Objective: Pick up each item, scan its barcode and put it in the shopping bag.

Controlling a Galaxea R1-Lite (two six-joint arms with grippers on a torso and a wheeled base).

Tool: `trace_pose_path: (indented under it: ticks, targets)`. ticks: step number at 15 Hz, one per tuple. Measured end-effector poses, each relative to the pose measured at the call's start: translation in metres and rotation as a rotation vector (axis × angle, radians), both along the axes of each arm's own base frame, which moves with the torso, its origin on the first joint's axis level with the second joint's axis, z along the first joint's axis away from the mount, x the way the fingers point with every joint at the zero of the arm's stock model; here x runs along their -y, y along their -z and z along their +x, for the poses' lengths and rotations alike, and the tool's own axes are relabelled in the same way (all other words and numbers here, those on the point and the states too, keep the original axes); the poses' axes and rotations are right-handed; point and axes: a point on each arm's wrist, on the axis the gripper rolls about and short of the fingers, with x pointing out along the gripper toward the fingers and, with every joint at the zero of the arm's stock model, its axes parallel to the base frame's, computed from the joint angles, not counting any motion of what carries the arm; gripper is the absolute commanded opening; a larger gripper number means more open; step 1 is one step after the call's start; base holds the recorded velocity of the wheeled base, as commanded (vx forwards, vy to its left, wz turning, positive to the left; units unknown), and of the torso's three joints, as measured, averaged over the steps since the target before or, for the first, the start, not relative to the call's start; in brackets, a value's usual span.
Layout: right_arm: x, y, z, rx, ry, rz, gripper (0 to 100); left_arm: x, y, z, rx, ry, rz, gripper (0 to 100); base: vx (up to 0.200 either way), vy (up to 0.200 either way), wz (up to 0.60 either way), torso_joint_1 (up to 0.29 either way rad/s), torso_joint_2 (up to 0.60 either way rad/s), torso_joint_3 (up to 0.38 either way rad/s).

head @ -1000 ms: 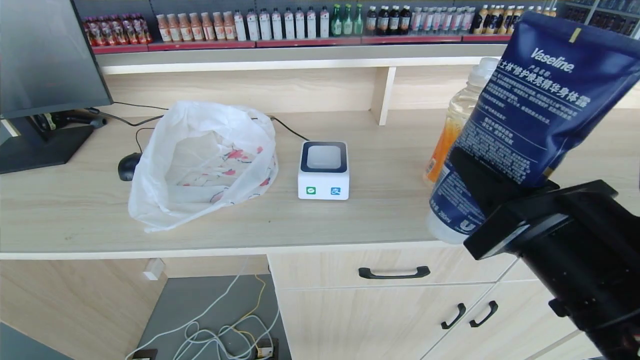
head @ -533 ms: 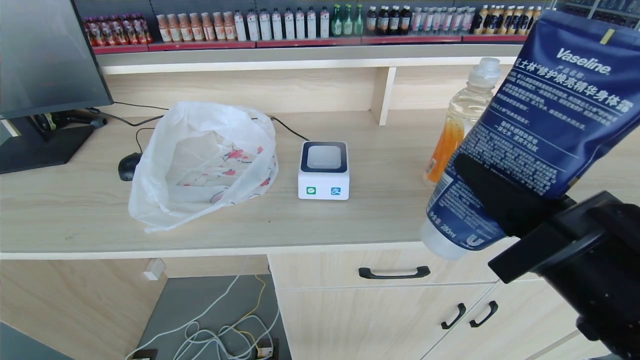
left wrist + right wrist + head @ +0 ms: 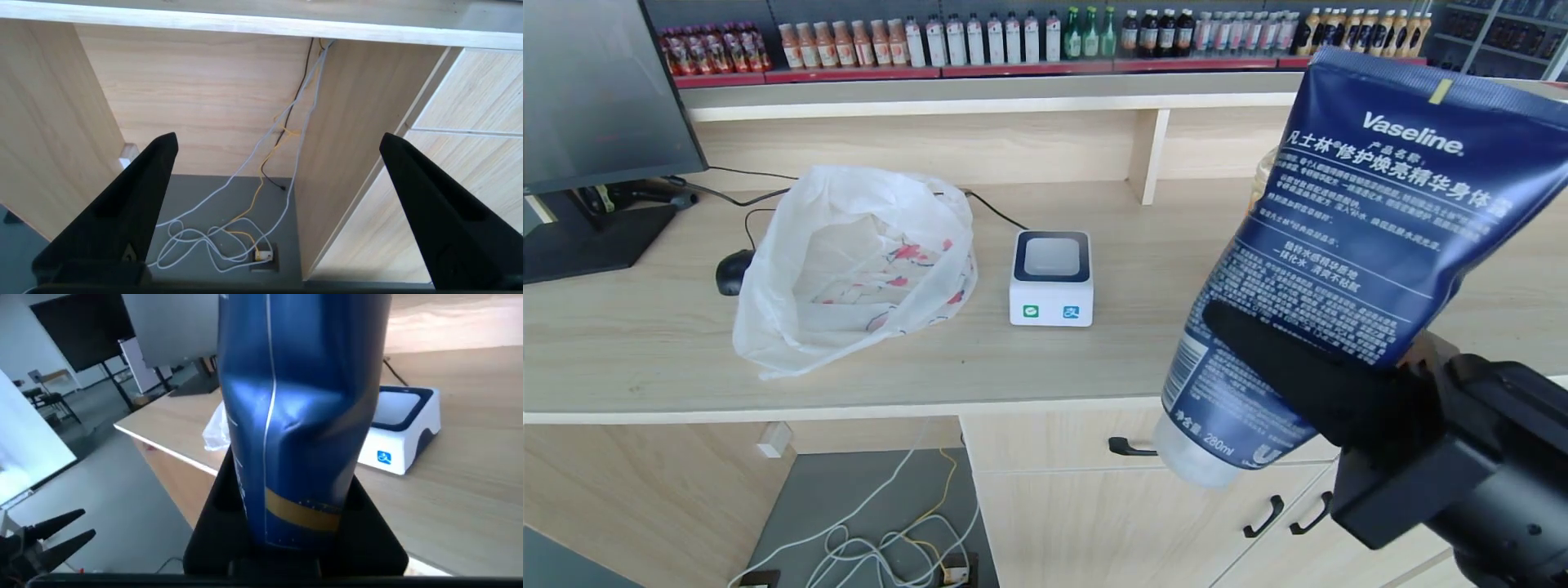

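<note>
- One dark monitor (image 3: 605,90) stands at the far left of the counter (image 3: 654,343), with one black mouse (image 3: 734,271) beside its base.
- One white shopping bag (image 3: 849,261) sits open-mouthed on the counter, just right of the mouse.
- In front of the counter, the left gripper (image 3: 278,212) is held at about counter-top height with its jaws spread wide. The left wrist view takes in the recess below the counter and loose cables (image 3: 245,237) on the floor.
- One white scanner (image 3: 1052,278) sits just right of the bag, window facing up.
- One blue tube (image 3: 1347,245) is held cap-down in the air at the right, out in front of the counter edge. It hides part of a drawer handle (image 3: 1131,447) and most of a clear bottle (image 3: 1262,175).
- The right gripper (image 3: 1258,343) has its jaws pinching the tube's lower half.
- The right wrist view shows the tube's side seam and the scanner's side (image 3: 400,433) beyond it.
</note>
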Motion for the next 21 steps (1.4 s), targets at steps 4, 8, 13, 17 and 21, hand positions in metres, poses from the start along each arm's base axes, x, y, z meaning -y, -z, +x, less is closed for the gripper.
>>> trace_pose_path:
  ticks: [4, 8, 13, 17, 21]
  targets:
    - [0.009, 0.002, 0.011, 0.006, -0.215, -0.010, 0, 0.000, 0.000, 0.000, 0.000, 0.000, 0.000, 100, 0.000, 0.000, 0.00, 0.000, 0.00, 0.000]
    - [0.029, 0.000, 0.032, 0.002, -0.363, -0.031, 0, 0.000, 0.000, 0.000, 0.000, 0.000, 0.000, 100, 0.000, 0.000, 0.00, 0.000, 0.00, 0.000]
    - [0.032, -0.019, 0.037, -0.010, -0.463, 0.030, 0, 0.000, 0.000, 0.000, 0.000, 0.000, 0.000, 100, 0.000, 0.000, 0.00, 0.000, 0.00, 0.000]
    - [0.035, -0.022, 0.032, -0.042, -0.532, 0.048, 0, 0.000, 0.000, 0.000, 0.000, 0.000, 0.000, 100, 0.000, 0.000, 0.00, 0.000, 0.00, 0.000]
    - [0.035, -0.024, 0.031, -0.042, -0.565, 0.045, 0, 0.000, 0.000, 0.000, 0.000, 0.000, 0.000, 100, 0.000, 0.000, 0.00, 0.000, 0.00, 0.000]
